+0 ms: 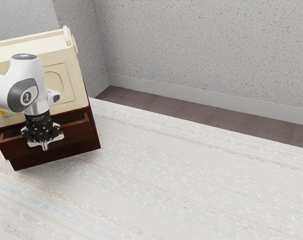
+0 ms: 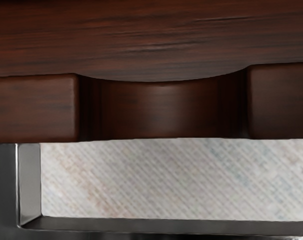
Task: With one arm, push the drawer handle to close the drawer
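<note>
At the exterior view's left, the gripper (image 1: 45, 144), spread or pressed together I cannot tell, may jam the drawer (image 1: 80, 132) by pushing its handle (image 2: 151, 226) off-centre.

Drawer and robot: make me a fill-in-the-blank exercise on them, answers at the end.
The drawer is not closed but ____. Its dark brown front looks as if made of ____. The arm comes in from the exterior view's ____ side, not the opposite one. The gripper at the drawer's front is colored ____.

Missing words: open; wood; left; black.
</note>
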`<action>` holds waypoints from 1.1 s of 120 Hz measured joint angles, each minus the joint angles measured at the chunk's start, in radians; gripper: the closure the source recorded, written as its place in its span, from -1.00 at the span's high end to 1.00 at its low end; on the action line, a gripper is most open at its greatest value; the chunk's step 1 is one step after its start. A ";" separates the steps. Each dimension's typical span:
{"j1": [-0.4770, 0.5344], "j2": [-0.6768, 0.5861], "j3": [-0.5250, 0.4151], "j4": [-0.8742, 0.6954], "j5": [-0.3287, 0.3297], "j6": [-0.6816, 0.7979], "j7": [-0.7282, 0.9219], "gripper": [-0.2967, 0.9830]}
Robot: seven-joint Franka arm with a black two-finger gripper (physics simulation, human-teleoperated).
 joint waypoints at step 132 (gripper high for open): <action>-0.026 0.105 0.012 0.075 0.156 0.196 0.087 -0.60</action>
